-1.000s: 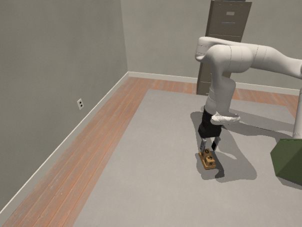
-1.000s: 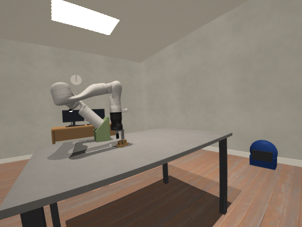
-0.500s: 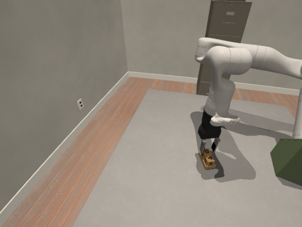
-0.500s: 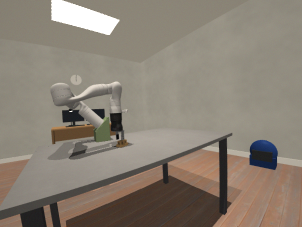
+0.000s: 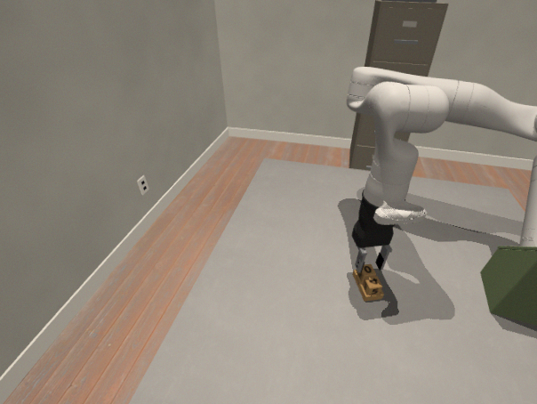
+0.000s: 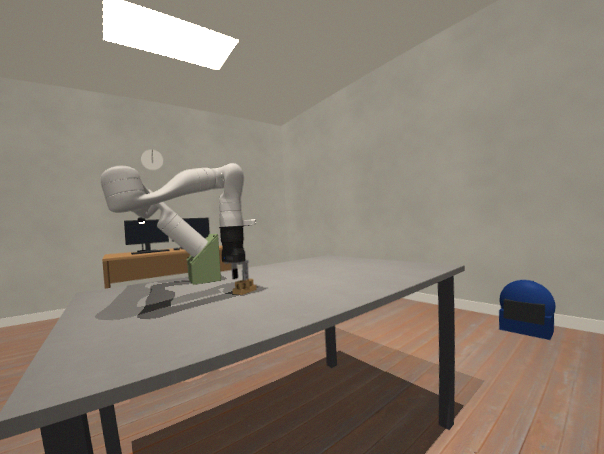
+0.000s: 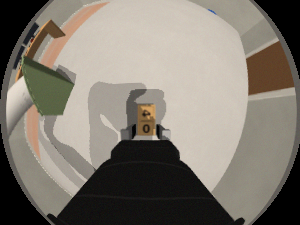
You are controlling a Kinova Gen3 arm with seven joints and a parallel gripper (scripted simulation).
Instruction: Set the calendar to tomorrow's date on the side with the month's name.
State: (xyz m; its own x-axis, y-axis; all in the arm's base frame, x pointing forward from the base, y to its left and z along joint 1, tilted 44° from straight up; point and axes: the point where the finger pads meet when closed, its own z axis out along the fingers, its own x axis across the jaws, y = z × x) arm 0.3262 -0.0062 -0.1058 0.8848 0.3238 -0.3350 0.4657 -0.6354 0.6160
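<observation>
Gripper [image 5: 371, 261] [image 6: 240, 271] [image 7: 146, 129] spread w/ nothing pinched, over calendar [image 5: 368, 297] [image 6: 244, 291] [image 7: 146, 119]; green base [image 5: 511, 285] [image 6: 205, 267] [image 7: 50, 91] well apart.

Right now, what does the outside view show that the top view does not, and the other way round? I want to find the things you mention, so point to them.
Only the outside view: a wall clock [image 6: 152, 159] and a blue bin-like object [image 6: 527, 312].
Only the top view: a filing cabinet [image 5: 411, 49] and a wall socket [image 5: 142, 184].
Both: the robot arm [image 5: 427, 107] [image 6: 192, 182], its fingers [image 5: 361, 258] [image 6: 245, 271], and the wooden calendar [image 5: 377, 297] [image 6: 244, 287].

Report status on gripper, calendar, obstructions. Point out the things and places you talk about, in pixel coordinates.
Gripper [image 5: 372, 260] [image 6: 240, 272] [image 7: 146, 129] open, fingers either side of the cube with 0 on top [image 5: 367, 270] [image 7: 146, 128]. Both cubes in tray [image 5: 372, 299] [image 6: 244, 292]. No obstruction seen.
</observation>
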